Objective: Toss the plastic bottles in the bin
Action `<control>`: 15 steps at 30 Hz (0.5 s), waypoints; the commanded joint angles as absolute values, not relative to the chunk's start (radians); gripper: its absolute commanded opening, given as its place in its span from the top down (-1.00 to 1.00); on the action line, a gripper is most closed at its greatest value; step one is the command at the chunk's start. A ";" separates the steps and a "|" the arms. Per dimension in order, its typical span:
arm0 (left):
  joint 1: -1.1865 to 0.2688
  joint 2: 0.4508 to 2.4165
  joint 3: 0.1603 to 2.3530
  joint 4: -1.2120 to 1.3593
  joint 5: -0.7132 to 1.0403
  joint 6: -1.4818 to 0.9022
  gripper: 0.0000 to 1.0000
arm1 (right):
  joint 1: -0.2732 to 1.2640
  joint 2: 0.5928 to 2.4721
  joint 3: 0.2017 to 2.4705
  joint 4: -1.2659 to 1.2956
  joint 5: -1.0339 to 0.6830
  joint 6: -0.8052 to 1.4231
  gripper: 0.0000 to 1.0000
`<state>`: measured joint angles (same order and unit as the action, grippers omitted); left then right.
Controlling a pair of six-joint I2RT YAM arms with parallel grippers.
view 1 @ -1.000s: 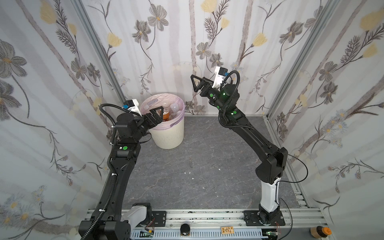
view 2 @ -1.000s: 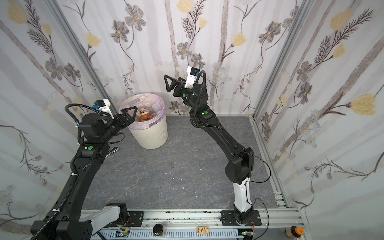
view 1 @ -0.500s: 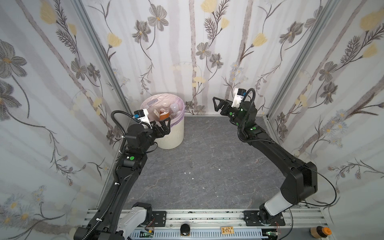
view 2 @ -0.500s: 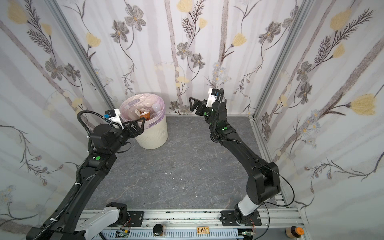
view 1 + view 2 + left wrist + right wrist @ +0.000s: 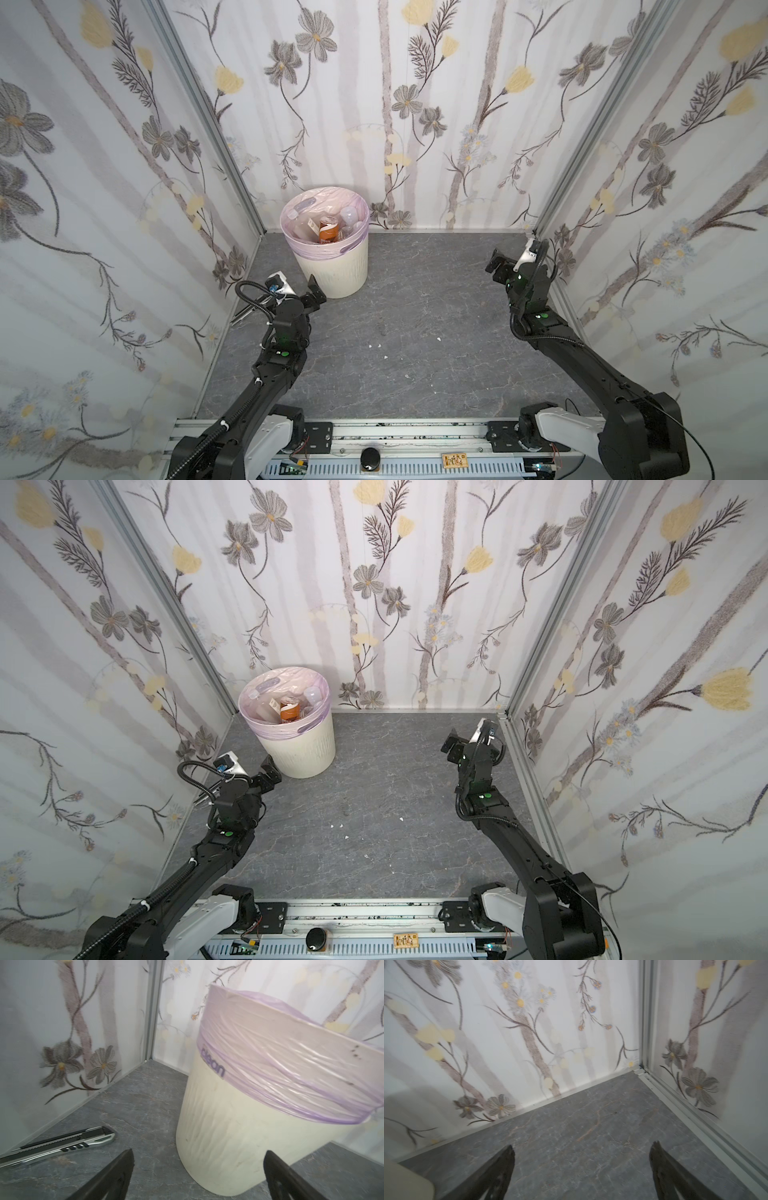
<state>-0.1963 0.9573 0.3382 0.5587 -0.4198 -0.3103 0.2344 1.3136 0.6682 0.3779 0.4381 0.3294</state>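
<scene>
The bin point(image 5: 337, 270) point(image 5: 305, 752), cream with a lilac bag over its rim, stands at the back left of the grey floor. Several plastic bottles point(image 5: 328, 230) point(image 5: 289, 710) lie inside it, one with an orange-brown label among clear ones. My left gripper point(image 5: 314, 293) point(image 5: 269, 774) hangs low, just in front of the bin's base, open and empty. In the left wrist view the bin's wall point(image 5: 228, 1136) fills the space ahead of the open left gripper point(image 5: 199, 1159). My right gripper point(image 5: 497, 266) point(image 5: 451, 744) is low near the right wall, open and empty; in its wrist view the gripper point(image 5: 582, 1153) shows only bare floor between the fingers.
A silver and black utility knife point(image 5: 62, 1145) point(image 5: 249, 309) lies on the floor along the left wall, beside my left wrist. A few small white scraps point(image 5: 376, 345) dot the middle of the floor. Flowered walls close in three sides; a metal rail point(image 5: 395, 432) runs along the front.
Both arms have dropped and pulled back. The left gripper went from the bin's rim down to its base. The right gripper swung from high at the back to low by the right wall.
</scene>
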 commanded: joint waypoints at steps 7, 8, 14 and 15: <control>-0.253 1.210 0.167 1.154 -0.689 -0.125 -1.00 | 0.230 1.298 0.351 0.848 0.728 0.128 -0.99; -0.252 1.241 0.162 1.197 -0.688 -0.088 -1.00 | 0.230 1.312 0.344 0.857 0.742 0.126 -0.99; -0.225 1.451 0.156 1.422 -0.586 0.029 -1.00 | 0.230 1.374 0.300 0.975 0.766 0.102 -0.99; -0.222 1.490 0.154 1.467 -0.570 0.034 -1.00 | 0.229 1.381 0.296 0.992 0.761 0.090 -0.99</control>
<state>-0.2279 1.4364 0.1596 1.2427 -0.6178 -0.0414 0.2291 1.3666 0.3046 0.8612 0.7338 0.1387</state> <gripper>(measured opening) 0.997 0.995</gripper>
